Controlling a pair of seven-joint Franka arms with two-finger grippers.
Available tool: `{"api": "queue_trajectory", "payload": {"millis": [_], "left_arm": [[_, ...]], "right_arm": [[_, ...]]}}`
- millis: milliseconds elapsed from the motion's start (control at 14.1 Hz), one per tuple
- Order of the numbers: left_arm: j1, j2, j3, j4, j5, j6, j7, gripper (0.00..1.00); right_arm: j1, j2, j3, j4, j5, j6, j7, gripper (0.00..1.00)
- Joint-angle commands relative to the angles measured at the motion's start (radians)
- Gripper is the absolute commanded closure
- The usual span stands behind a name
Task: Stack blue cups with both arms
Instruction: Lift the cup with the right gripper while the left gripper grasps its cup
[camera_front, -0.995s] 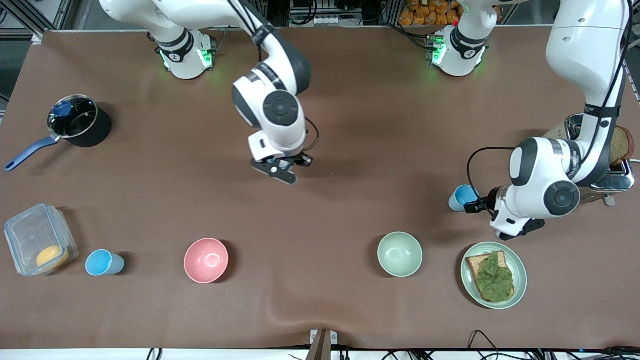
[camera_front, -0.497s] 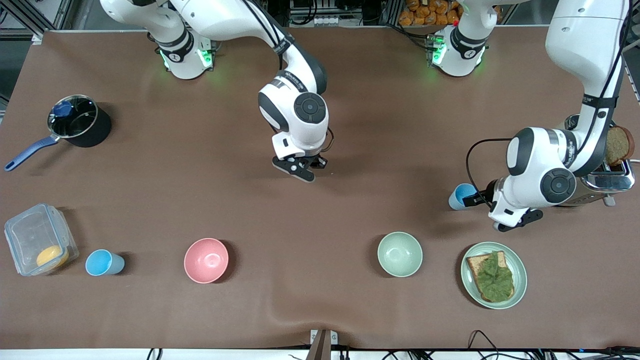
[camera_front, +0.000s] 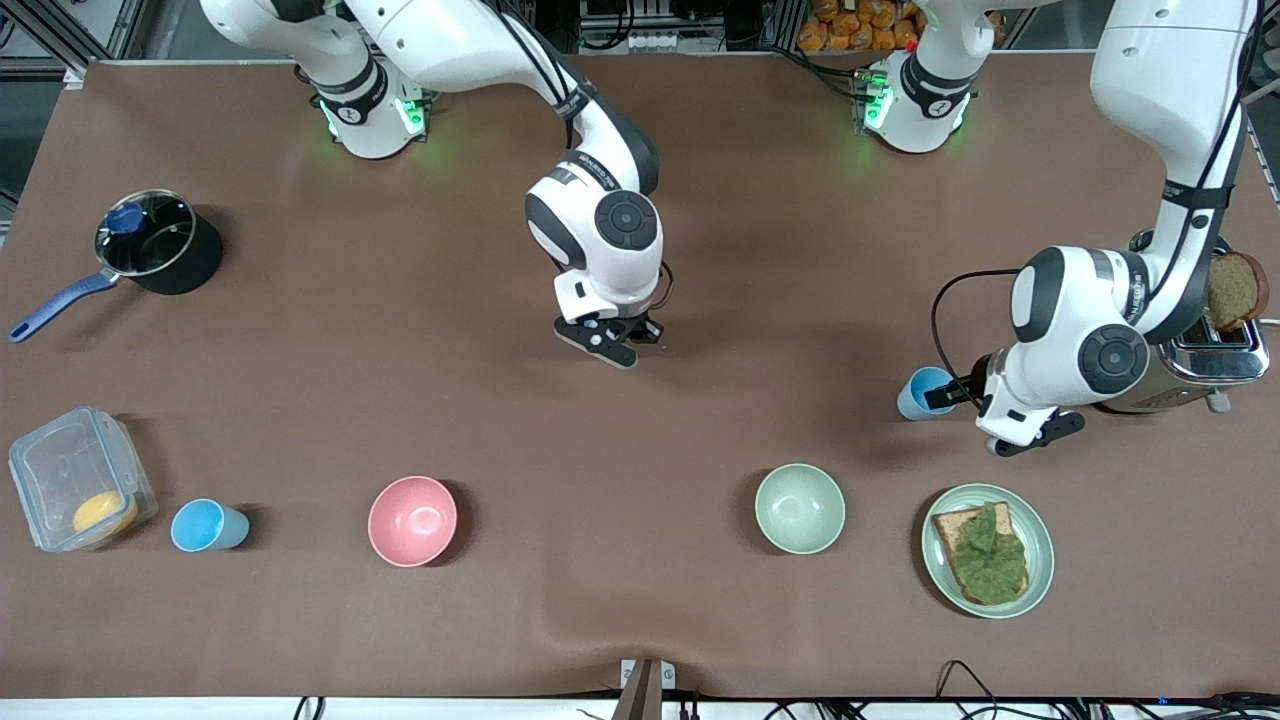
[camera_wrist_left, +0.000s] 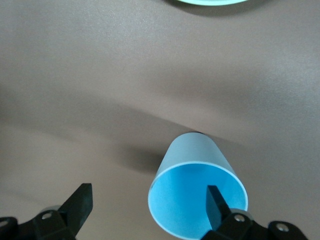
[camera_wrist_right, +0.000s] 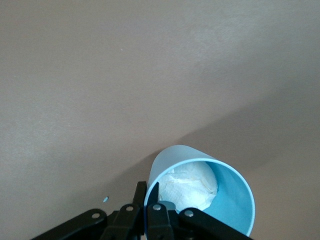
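Right gripper (camera_wrist_right: 150, 200) is pinching the rim of a blue cup (camera_wrist_right: 200, 192) over mid-table; something white is sitting inside. Left gripper (camera_wrist_left: 150, 210), fingers spread, is straddling the wall of a second cup (camera_front: 922, 392) beside the toaster (camera_front: 1215, 355). A third cup (camera_front: 205, 525) is standing near the container (camera_front: 70, 480). Light, thin plastic, probably slippery: grip by the rim.

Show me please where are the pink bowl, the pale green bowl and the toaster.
pink bowl (camera_front: 412, 520): front view, on its inner bottom.
pale green bowl (camera_front: 799, 508): front view, on its inner bottom.
toaster (camera_front: 1225, 362): front view, on its shiny metal top edge.
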Motion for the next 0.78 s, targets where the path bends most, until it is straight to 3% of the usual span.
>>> {"api": "queue_trajectory", "payload": {"millis": [0,71,142,213,284,426,640,711], "left_arm": [[0.008,-0.018,-0.008,-0.042,0.01,0.049,-0.024,0.0],[0.008,-0.015,-0.008,-0.047,0.01,0.058,-0.024,0.0],[0.008,-0.015,-0.008,-0.057,0.01,0.077,-0.024,0.0],[0.008,-0.013,-0.008,-0.065,0.011,0.097,-0.021,0.0],[0.005,-0.009,-0.008,-0.065,0.013,0.1,-0.02,0.09],[0.0,-0.007,-0.008,-0.062,0.013,0.1,-0.02,0.51],[-0.001,-0.001,-0.008,-0.059,0.011,0.1,-0.023,1.0],[-0.001,0.001,-0.008,-0.057,0.005,0.1,-0.032,1.0]], "right_arm": [[0.018,0.028,-0.013,0.03,-0.012,0.016,0.024,1.0],[0.018,0.031,-0.013,0.03,-0.009,0.015,0.026,0.85],[0.02,0.039,-0.013,0.03,-0.007,0.016,0.027,0.18],[0.023,0.039,-0.013,0.031,-0.013,0.015,0.027,0.0],[0.024,0.033,-0.013,0.034,-0.012,0.007,0.023,0.0],[0.002,0.016,-0.016,0.063,-0.01,-0.029,0.009,0.0],[-0.075,0.008,-0.011,0.192,0.002,-0.23,-0.066,0.0],[-0.101,-0.005,-0.011,0.232,0.008,-0.309,-0.148,0.0]]}}
